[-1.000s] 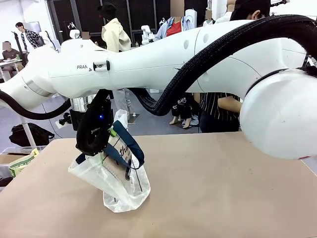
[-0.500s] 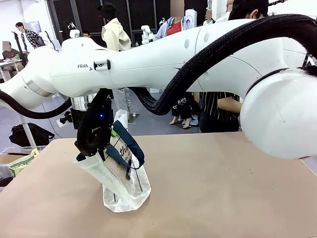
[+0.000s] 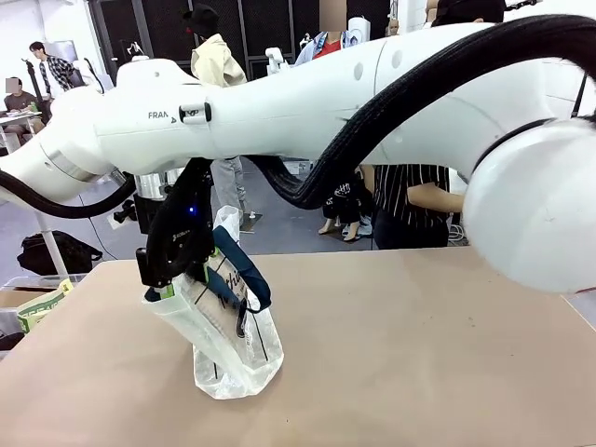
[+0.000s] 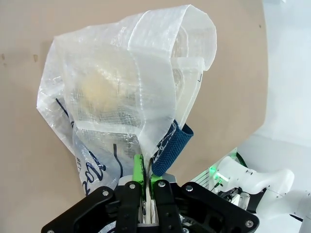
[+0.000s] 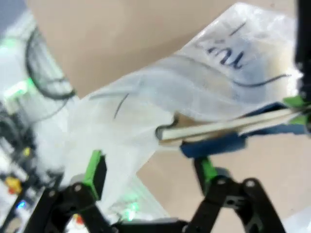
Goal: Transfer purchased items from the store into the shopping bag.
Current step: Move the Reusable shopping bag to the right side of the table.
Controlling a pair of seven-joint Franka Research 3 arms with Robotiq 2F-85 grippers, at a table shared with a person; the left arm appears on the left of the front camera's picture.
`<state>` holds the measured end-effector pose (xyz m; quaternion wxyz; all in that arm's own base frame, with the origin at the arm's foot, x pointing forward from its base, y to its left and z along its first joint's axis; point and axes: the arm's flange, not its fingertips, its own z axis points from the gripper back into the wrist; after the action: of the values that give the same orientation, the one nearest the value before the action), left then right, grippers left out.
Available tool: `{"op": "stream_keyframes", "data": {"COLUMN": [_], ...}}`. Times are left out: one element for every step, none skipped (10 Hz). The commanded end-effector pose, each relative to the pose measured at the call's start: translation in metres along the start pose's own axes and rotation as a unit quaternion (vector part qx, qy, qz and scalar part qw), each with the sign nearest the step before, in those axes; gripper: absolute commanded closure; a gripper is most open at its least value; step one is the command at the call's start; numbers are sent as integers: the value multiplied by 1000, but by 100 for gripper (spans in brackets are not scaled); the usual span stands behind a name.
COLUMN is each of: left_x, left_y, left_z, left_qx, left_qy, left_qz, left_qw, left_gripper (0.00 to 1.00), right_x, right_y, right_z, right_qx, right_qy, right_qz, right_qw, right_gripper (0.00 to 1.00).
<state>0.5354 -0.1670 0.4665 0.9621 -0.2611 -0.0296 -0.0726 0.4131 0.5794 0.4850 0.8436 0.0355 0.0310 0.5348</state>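
Shopping bag (image 3: 228, 340) sits on the tan table (image 3: 419, 354), left of centre, bottom on the surface, top edge pulled up and toward the left so the whole bag leans. Translucent white plastic, navy strap handle (image 3: 244, 270) looping over the upper side, black lettering on the face. In the front view a black gripper (image 3: 170, 279) with green pads is at the bag's upper left corner, hanging below the big white arm (image 3: 307, 102) that crosses the frame; which arm it belongs to I can't tell from there. Left gripper (image 4: 144, 174): fingers pressed together on a fold of the bag's rim, green pads clamping the plastic, navy strap end just beside them. Through the plastic in the left wrist view there's a pale tan round item (image 4: 99, 90) inside the bag, blurry. Right gripper (image 5: 148, 170): fingers spread wide apart, nothing between the pads, bag plastic and a flat pale edge (image 5: 218, 127) with navy strap just beyond the tips; view is motion-blurred. Person in a striped top (image 3: 410, 200) stands at the far side of the table.
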Motion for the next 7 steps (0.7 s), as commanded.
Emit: {"op": "stream_keyframes", "data": {"left_x": [-1, -1, 0, 1, 1, 2, -1], "left_y": [0, 1, 1, 0, -1, 0, -1], "left_z": [0, 0, 0, 0, 0, 0, 1], "left_qx": [-8, -8, -8, -7, -6, -4, -2], "left_qy": [2, 3, 5, 6, 5, 4, 3], "left_qz": [4, 4, 3, 2, 3, 3, 1], "left_qw": [1000, 1000, 1000, 1000, 1000, 1000, 1000], "left_gripper": [100, 100, 100, 100, 100, 100, 100], "right_x": [-37, -53, -71, -92, -121, -151, -185], "right_y": [0, -5, -11, -20, -31, -48, -72], "right_z": [6, 13, 22, 31, 39, 48, 59], "right_qx": [-15, -10, -4, -3, -6, -13, -21], "right_qy": [-35, -56, -85, -110, -128, -147, -166], "right_qz": [-26, -43, -59, -82, -108, -146, -207], "right_qw": [999, 997, 995, 991, 986, 978, 964], "right_gripper": [0, 0, 0, 0, 0, 0, 0]}}
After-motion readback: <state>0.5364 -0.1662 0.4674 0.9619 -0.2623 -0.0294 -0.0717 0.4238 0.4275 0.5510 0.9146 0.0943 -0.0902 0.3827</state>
